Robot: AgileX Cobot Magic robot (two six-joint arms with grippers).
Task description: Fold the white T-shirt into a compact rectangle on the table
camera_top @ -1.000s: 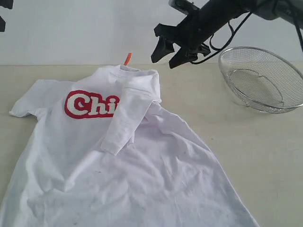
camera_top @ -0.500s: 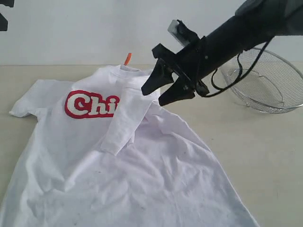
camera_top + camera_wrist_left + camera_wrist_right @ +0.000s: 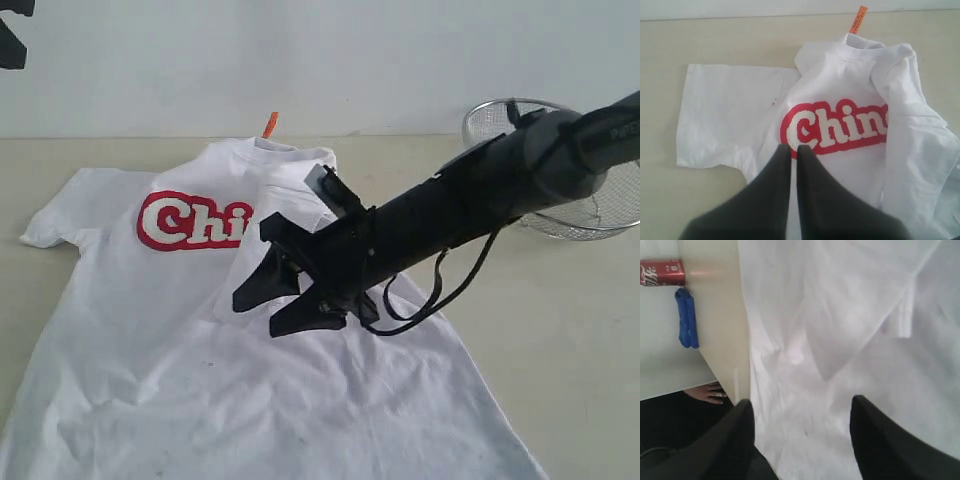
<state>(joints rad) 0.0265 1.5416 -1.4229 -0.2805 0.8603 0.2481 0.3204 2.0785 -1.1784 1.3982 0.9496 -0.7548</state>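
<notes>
Trouble is to be expected mainly from a shallow pinch. The right claw (image 3: 265,312) is held about half open, grasping nothing, just above the white T-shirt (image 3: 200,380), which lies flat on the table (image 3: 560,330) directly beneath the claw and out to every side of it. One sleeve (image 3: 855,315) is seen folded in over the chest, its cuff just ahead of the claw's tips. If the tips are closed on that loose flap alone, or on a single wrinkled layer, the fold already made could be dragged open and the cloth bunched rather than creased. No cloth is touched yet. The left claw (image 3: 793,148) is clenched with nothing between its tips and is held well above the red lettering (image 3: 840,127). If it is left idle, the shirt could be pulled along unanchored. A wire basket (image 3: 615,205) stands behind the right claw, beside its arm, and could be knocked on a wide swing.

Counted: one T-shirt, one table, one basket, one orange neck tag (image 3: 269,124), two claws.
</notes>
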